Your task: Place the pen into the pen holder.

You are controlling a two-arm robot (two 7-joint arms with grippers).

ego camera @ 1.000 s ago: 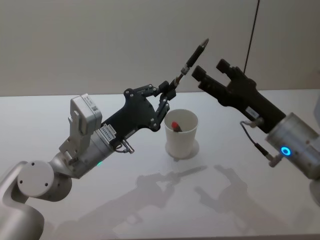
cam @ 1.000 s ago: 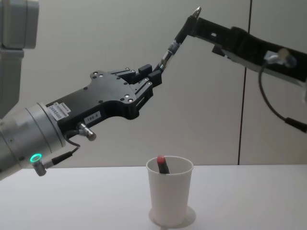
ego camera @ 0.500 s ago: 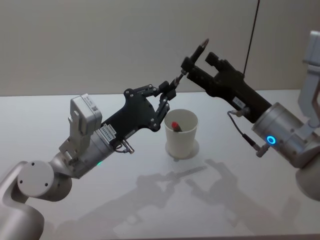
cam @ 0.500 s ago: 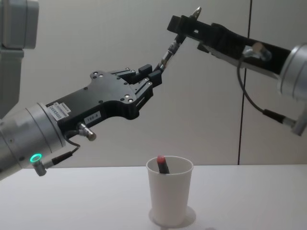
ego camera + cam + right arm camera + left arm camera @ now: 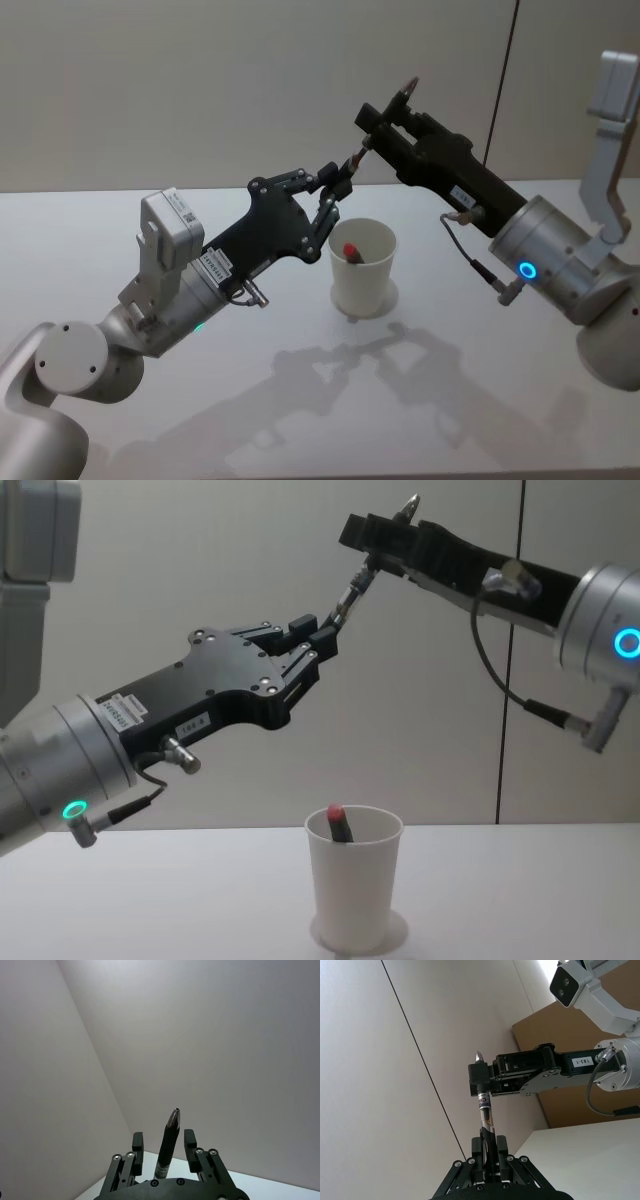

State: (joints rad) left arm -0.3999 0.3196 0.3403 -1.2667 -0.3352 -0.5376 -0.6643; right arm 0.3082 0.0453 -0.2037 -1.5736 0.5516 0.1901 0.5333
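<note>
1. Step in hand: mid-air handover of the pen [image 5: 385,123]. It is held high, above and behind the pen holder [image 5: 362,267], tilted, tip up.
2. Left end effector [image 5: 338,184] is pinched on the pen's lower end; the left wrist view shows the barrel rising straight out of its closed fingers.
3. Right end effector [image 5: 383,118] has its fingers on either side of the pen's upper part, near the tip. In the right wrist view the fingers [image 5: 189,1139] stand spread with clear gaps to the barrel, so no grip yet.
4. The pen holder stands upright on the bench [image 5: 200,400], below the two arms. A red-capped marker [image 5: 340,824] already leans inside it.
5. Next, by my judgement: the right fingers close on the barrel, then the left lets go.
6. After that the pen needs turning to point down over the cup mouth, then lowering beside the marker.
7. Risk: releasing too early drops the pen; a knock could tip the light cup.
</note>
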